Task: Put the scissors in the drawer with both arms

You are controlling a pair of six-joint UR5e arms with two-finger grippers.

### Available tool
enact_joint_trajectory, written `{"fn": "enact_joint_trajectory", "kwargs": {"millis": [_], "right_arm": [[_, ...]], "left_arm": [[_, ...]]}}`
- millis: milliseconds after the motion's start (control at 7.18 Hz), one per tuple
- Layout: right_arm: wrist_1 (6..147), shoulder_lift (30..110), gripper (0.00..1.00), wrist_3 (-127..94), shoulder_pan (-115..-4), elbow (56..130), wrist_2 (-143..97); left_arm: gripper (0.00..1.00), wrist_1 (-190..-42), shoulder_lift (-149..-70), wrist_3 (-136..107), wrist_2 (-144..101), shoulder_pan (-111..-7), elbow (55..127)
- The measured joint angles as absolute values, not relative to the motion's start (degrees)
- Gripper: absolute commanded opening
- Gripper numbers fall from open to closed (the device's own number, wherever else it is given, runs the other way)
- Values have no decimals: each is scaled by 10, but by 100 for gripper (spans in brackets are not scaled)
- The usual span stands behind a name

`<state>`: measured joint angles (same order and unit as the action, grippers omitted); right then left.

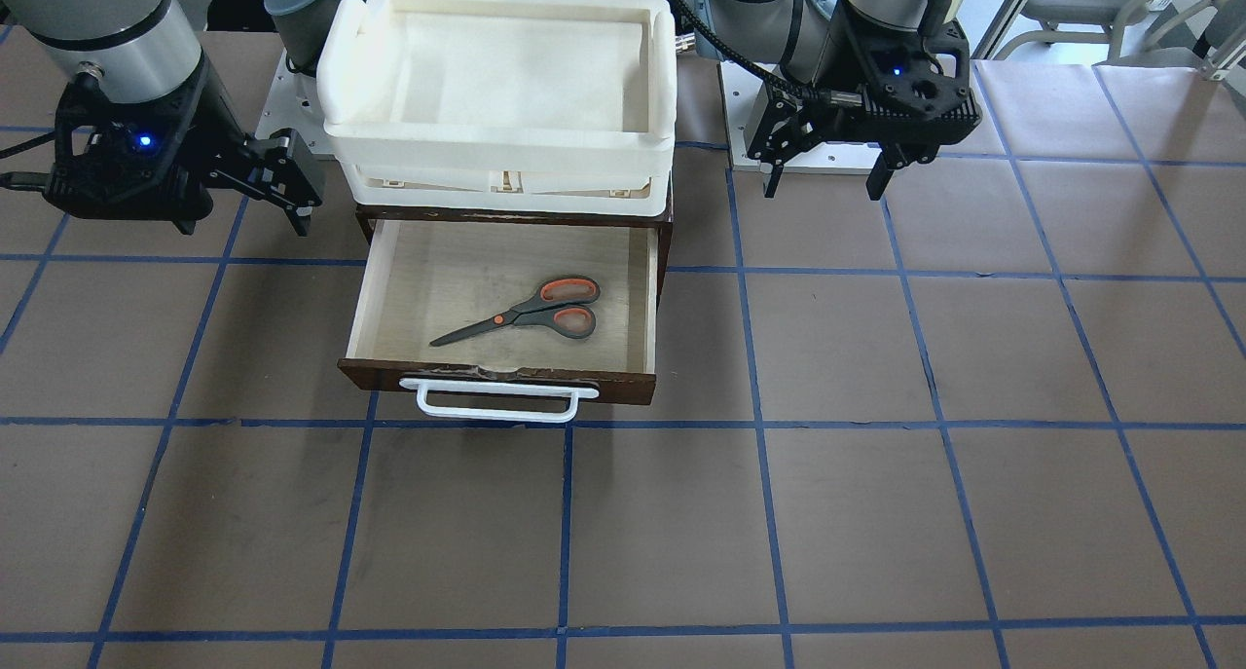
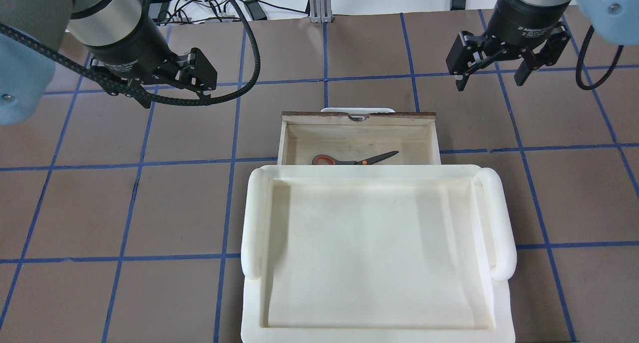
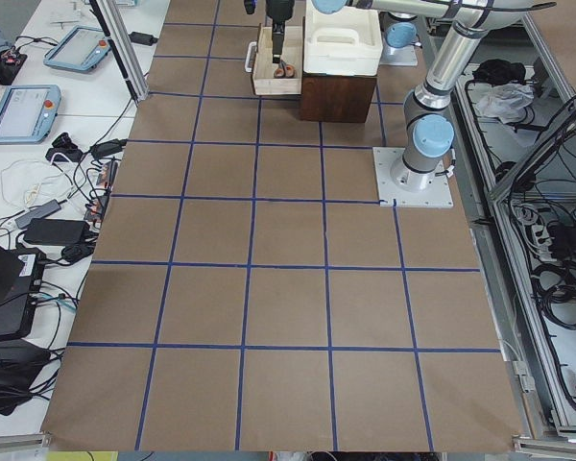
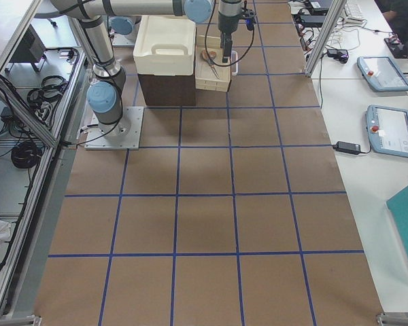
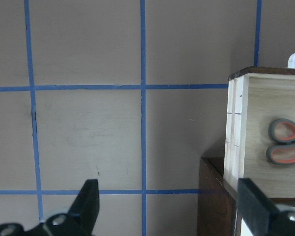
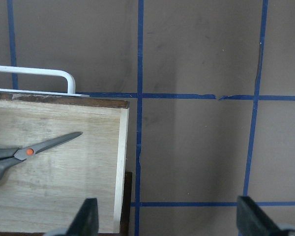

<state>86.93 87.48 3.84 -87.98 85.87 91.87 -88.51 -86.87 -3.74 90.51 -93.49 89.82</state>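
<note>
The scissors (image 1: pixel 531 314) lie flat on the pale floor of the open drawer (image 1: pixel 496 377), handles toward my left side. They also show in the overhead view (image 2: pixel 354 160). The drawer's white bar handle (image 1: pixel 498 401) faces away from me. My left gripper (image 1: pixel 824 184) (image 2: pixel 173 99) hangs open and empty above the table, off the drawer's left side. My right gripper (image 1: pixel 238 223) (image 2: pixel 489 81) hangs open and empty off the drawer's right side. The left wrist view shows the orange-lined handles (image 5: pixel 285 147). The right wrist view shows the blades (image 6: pixel 44 146).
A white foam tray (image 2: pixel 252 218) sits on top of the dark-brown cabinet (image 1: pixel 667 231) that holds the drawer. The brown table (image 1: pixel 876 513) is marked with a blue tape grid. The arm bases stand behind the cabinet.
</note>
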Motion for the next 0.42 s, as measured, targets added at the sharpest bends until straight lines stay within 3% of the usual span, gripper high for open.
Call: {"fn": "enact_joint_trajectory", "kwargs": {"millis": [418], "right_arm": [[870, 874, 100, 39, -880, 859, 919]], "left_arm": [[100, -889, -862, -36, 908, -935, 899]]}}
